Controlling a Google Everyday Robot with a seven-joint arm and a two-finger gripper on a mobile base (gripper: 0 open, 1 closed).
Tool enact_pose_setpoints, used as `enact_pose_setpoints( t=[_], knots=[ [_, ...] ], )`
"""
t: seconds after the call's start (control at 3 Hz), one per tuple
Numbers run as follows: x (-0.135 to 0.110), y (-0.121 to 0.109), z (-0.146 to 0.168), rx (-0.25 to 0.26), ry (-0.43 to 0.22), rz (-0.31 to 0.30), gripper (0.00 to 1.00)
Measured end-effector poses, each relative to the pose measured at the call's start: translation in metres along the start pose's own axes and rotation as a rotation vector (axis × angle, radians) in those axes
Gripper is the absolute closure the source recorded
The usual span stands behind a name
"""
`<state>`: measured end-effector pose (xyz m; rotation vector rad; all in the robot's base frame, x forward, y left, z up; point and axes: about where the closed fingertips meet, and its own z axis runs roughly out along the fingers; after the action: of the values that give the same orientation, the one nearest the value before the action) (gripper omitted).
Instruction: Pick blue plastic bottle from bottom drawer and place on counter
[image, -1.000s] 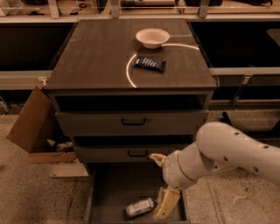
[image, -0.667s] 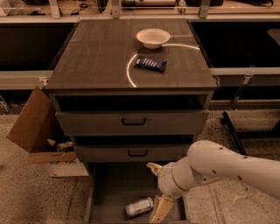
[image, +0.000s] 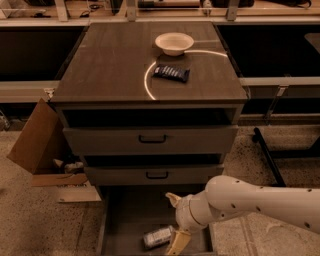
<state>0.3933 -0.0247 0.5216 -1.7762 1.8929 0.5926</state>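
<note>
Gripper (image: 175, 221) is hanging low over the right part of the bottom drawer (image: 125, 215), fingers spread, gripping nothing. Blue plastic bottle (image: 157, 236) is lying on its side on the drawer floor, just left of the lower finger. Bowl (image: 174, 43) and dark wrapper (image: 171, 73) are sitting on the counter (image: 110, 65).

Counter (image: 110, 65): dark wood grain, matt; a pale arc is marked on it. Bottom drawer (image: 125, 220): the same dull wood. Bowl (image: 174, 43): pale, smooth. Wrapper (image: 171, 73): dark, faint gloss. Bottle (image: 157, 236): clear ribbed plastic, sheen noted. Gripper (image: 170, 224), held over the bottom drawer beside the bottle: matt tan fingers (image: 178, 243), spread. Arm (image: 250, 200): smooth cream shell. Box (image: 37, 140): brown cardboard.
</note>
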Motion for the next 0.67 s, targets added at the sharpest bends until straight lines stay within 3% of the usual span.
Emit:
enact_pose_setpoints(
  t=[0.67],
  knots=[
    [0.046,-0.025,0.052,-0.014,-0.03,-0.09,0.0]
  ],
)
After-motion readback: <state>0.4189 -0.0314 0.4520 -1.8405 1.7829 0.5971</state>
